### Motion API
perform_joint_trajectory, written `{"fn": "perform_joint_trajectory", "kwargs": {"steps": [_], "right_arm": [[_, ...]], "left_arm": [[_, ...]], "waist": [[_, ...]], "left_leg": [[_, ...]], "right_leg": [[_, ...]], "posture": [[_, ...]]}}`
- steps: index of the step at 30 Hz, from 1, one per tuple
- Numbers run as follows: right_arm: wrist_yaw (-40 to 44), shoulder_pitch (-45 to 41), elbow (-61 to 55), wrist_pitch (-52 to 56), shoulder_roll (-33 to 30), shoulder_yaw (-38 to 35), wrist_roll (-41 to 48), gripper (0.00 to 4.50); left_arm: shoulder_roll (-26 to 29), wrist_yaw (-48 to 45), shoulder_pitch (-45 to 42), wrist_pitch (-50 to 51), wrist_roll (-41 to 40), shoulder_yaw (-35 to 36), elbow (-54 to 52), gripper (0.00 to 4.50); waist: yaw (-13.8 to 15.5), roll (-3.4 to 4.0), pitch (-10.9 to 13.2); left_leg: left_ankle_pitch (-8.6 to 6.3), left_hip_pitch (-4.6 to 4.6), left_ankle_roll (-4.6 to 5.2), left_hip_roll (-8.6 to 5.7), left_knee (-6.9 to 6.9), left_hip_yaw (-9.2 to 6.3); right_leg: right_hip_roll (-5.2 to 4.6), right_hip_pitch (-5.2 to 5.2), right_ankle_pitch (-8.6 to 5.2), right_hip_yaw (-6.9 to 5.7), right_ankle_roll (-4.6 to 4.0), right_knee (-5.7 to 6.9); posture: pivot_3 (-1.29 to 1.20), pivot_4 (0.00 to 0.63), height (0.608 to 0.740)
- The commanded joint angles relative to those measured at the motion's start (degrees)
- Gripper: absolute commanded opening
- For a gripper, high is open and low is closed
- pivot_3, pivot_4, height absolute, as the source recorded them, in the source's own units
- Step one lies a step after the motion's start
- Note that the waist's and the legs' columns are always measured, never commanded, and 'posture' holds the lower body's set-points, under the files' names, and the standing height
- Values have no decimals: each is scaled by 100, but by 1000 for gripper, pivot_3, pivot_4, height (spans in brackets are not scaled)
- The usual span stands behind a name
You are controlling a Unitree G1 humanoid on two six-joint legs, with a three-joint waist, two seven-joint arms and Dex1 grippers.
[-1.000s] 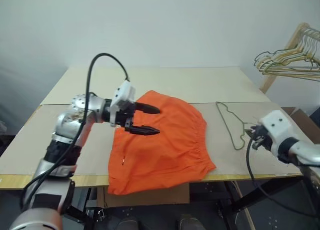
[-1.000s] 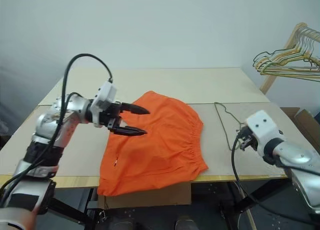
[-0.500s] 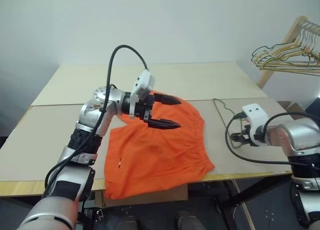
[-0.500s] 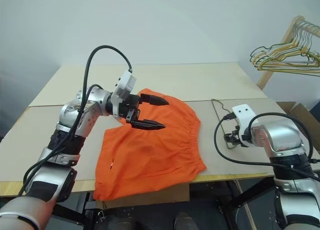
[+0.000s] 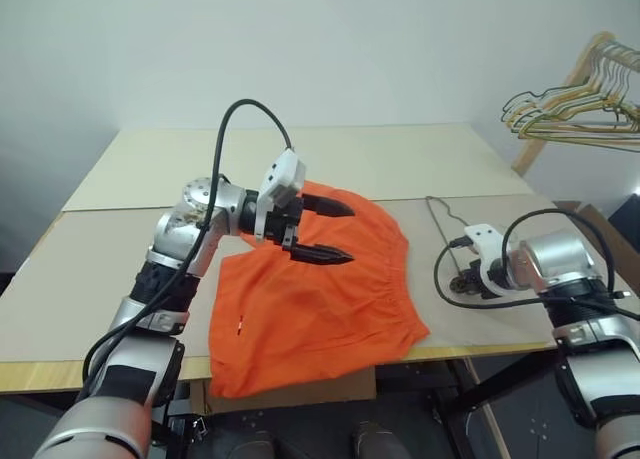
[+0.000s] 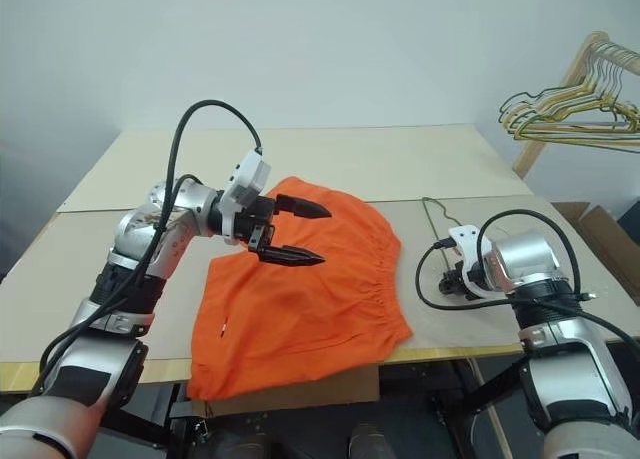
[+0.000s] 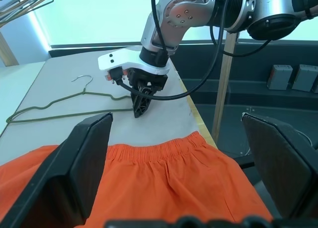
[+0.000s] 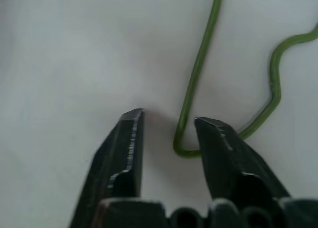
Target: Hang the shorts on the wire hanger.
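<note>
I have the shorts lying flat on the pale tabletop, toward its near edge, with one lower corner drooping past the front lip. Their gathered waistband runs along the side that faces my right arm.

My left gripper hovers above the upper part of the shorts, pointing across toward the right. Its two black fingers are spread wide and hold nothing; from the left wrist view the orange cloth lies below and between them, clear of both.

The wire hanger rests flat on the tabletop just beside the waistband side of the shorts, not touching the cloth as far as I can see. Its small hook points away from the shorts, toward the tabletop's right end.

My right gripper is angled steeply down at the tabletop over the near corner of the wire hanger. In the right wrist view its fingers stand partly open, tips at or very near the surface. A tight bend of the green wire sits in the gap between them, right against the inner face of one finger. The other finger is apart from the wire, so it is not pinched.

Beyond the right end of the tabletop, a bunch of gold and dark wire hangers hangs on a wooden rack.
</note>
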Motion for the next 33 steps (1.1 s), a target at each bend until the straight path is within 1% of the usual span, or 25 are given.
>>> {"fn": "perform_joint_trajectory", "kwargs": {"steps": [1,3,9,12,14,17,19,20,21,23,26,28,33], "right_arm": [[111,-78,214,-129,35,41,-213,611],[137,-71,242,-100,54,-6,-268,22],[174,102,-182,119,-38,-269,-279,22],[-359,339,-923,-136,-21,-776,-484,22],[-871,871,-2169,-1118,-116,-1073,-845,22],[-1248,1626,-3344,-2636,-264,-1232,-1354,22],[-1376,2530,-3930,-4474,-948,-961,-2238,22],[-1474,2893,-4006,-5328,-1333,-788,-2730,22],[-1683,3181,-3944,-6201,-1686,-649,-3225,22],[-2140,3463,-3656,-7348,-2153,-469,-4018,22],[-2707,3540,-3224,-8280,-2333,-441,-4745,22],[-3024,3472,-2997,-8667,-2244,-535,-5032,22],[-3177,3051,-2784,-9038,-1970,-698,-5330,22]], "left_arm": [[69,2,-1,-113,13,65,-208,4500],[107,-8,30,-120,13,79,-236,4500],[200,-28,77,-179,26,98,-242,4500],[189,46,29,-246,42,142,-172,4500],[130,247,-74,-214,58,225,-56,4500],[94,445,-197,-122,40,325,93,4500],[109,577,-418,-16,43,438,389,4500],[136,581,-530,1,61,467,550,4500],[165,562,-634,15,66,487,682,4500],[213,521,-857,72,90,518,961,4500],[242,444,-1078,92,135,535,1300,4500],[275,323,-1178,55,217,469,1505,4500],[285,-174,-1152,-289,578,81,1737,4500]], "waist": [[6,1,-1],[5,1,-1],[12,2,-1],[20,3,-2],[44,6,-2],[64,11,-2],[88,12,-3],[135,13,-3],[136,13,-3],[130,13,-3],[68,12,-3],[28,12,-3],[-30,11,-2]], "left_leg": [[0,1,0,0,0,-2],[0,3,0,1,0,-5],[1,4,-1,1,1,-8],[0,-1,-1,1,1,-15],[1,-13,-1,-3,1,-17],[1,-36,-1,-6,2,-26],[0,-48,-1,-6,2,-28],[0,-51,-1,-8,2,-29],[0,-55,-1,-14,3,-28],[0,-53,-1,-16,3,-23],[3,-48,-5,-16,15,-9],[4,-46,-6,-16,29,-3],[4,-11,-5,-15,40,0]], "right_leg": [[0,2,0,-2,0,0],[1,4,0,-4,0,0],[1,5,1,-6,-2,4],[1,3,1,-11,-2,2],[-2,-6,0,-13,-1,1],[-4,-28,-1,-17,2,4],[-4,-38,-1,-20,3,2],[-5,-41,-2,-21,5,2],[-10,-47,-5,-23,8,2],[-13,-45,-5,-22,8,1],[-13,-44,-1,-10,14,2],[-12,-42,3,-2,20,9],[-7,-3,7,11,29,5]], "posture": [[5,0,740],[6,0,740],[5,0,740],[6,0,740],[3,0,740],[-5,0,740],[-17,0,740],[-23,0,740],[-23,0,740],[-30,0,740],[-27,0,740],[-23,0,740],[-25,0,740]]}}
